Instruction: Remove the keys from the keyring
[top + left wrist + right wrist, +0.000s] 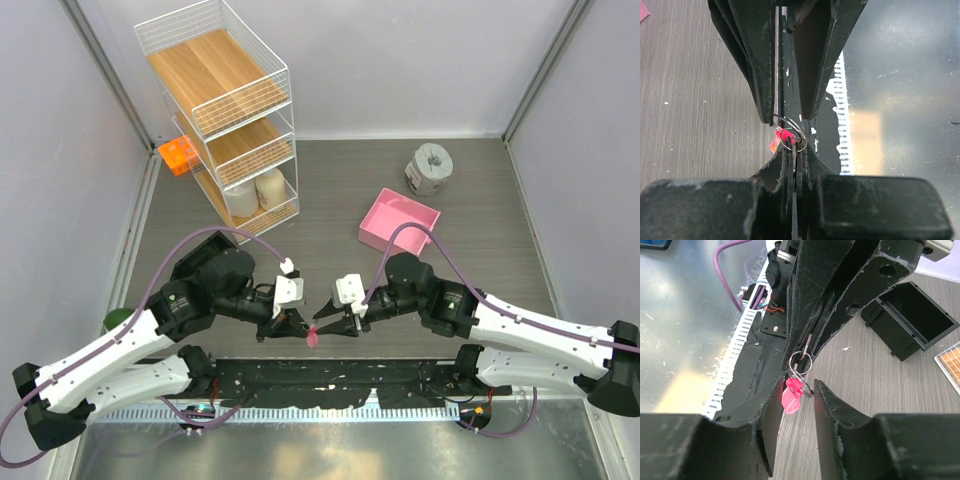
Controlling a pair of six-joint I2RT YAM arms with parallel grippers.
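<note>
A short pink-red strip-shaped key tag [791, 396] dangles in the air at the near edge of the grey wood-grain tabletop [875, 410]. It hangs from a silvery wire ring [801, 361]. The ring hangs from a thin silvery key piece [808, 342], pinched in the left pincer [805, 347], whose fingers are pressed together. Facing it, the right pincer [797, 385] has its fingers apart on either side of the tag. A square pink tray [400, 220] sits well behind.
</note>
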